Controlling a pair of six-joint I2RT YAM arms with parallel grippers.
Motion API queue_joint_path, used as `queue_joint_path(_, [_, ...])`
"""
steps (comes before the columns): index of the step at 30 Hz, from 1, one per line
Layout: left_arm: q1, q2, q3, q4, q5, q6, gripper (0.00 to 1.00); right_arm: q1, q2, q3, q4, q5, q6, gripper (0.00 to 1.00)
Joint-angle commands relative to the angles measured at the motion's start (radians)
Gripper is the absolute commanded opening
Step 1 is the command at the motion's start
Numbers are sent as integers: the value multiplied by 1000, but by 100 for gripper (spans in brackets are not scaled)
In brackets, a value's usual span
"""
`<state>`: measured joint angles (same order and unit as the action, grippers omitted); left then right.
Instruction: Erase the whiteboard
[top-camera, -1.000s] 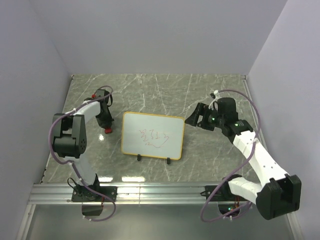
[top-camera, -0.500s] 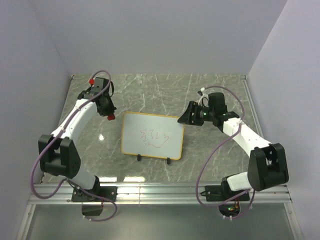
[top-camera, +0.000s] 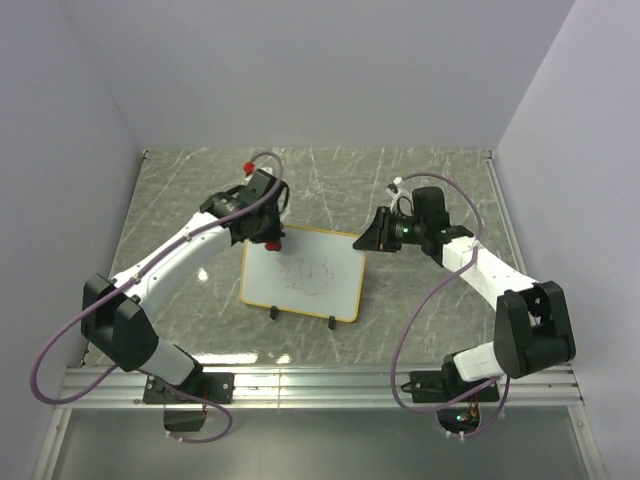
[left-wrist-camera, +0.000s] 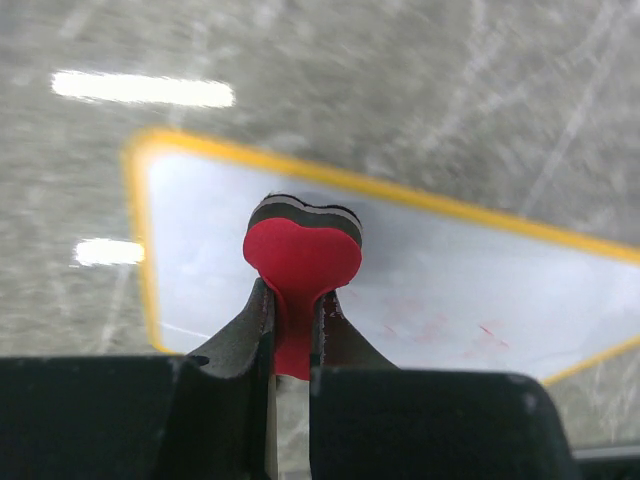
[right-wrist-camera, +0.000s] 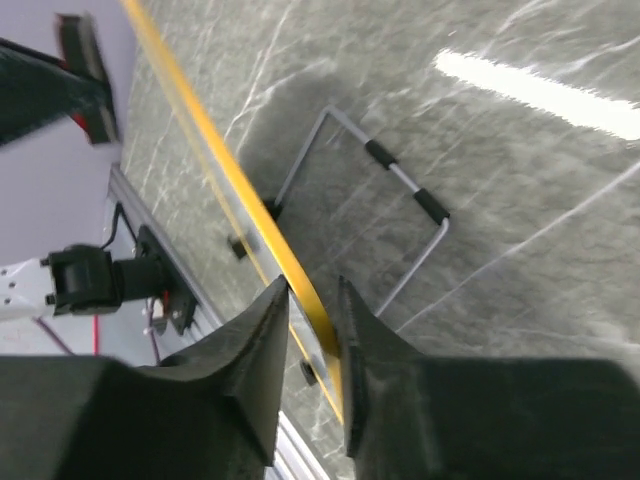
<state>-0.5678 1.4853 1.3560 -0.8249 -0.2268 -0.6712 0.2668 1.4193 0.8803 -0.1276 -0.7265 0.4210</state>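
The whiteboard (top-camera: 300, 290) stands propped mid-table, white with a yellow frame and faint red scribbles (top-camera: 308, 272). My left gripper (top-camera: 272, 240) hovers at its top left corner, shut on a red-and-black eraser (left-wrist-camera: 303, 250). In the left wrist view the eraser sits just in front of the board face (left-wrist-camera: 450, 290), and I cannot tell whether they touch. My right gripper (top-camera: 368, 240) is at the board's upper right corner. In the right wrist view its jaws (right-wrist-camera: 315, 290) are closing around the yellow frame (right-wrist-camera: 200, 120) edge-on.
A bent wire stand (right-wrist-camera: 400, 185) props the board from behind. Two small black feet (top-camera: 272, 313) rest on the marble tabletop. An aluminium rail (top-camera: 320, 385) runs along the near edge, and white walls close in the left, back and right sides.
My left arm swung right with the eraser, from the table's left side to the board's top left corner. My right gripper moved in and is closing on the board's right edge.
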Motion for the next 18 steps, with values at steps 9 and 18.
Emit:
queue_joint_path(9, [-285,122,78,59,-42,-91,0,66,-79,-35,-49,85,-70,7])
queue_joint_path(18, [-450,156,-3,165,-86,-149,0,106,-71,-53,-89,167,-87,0])
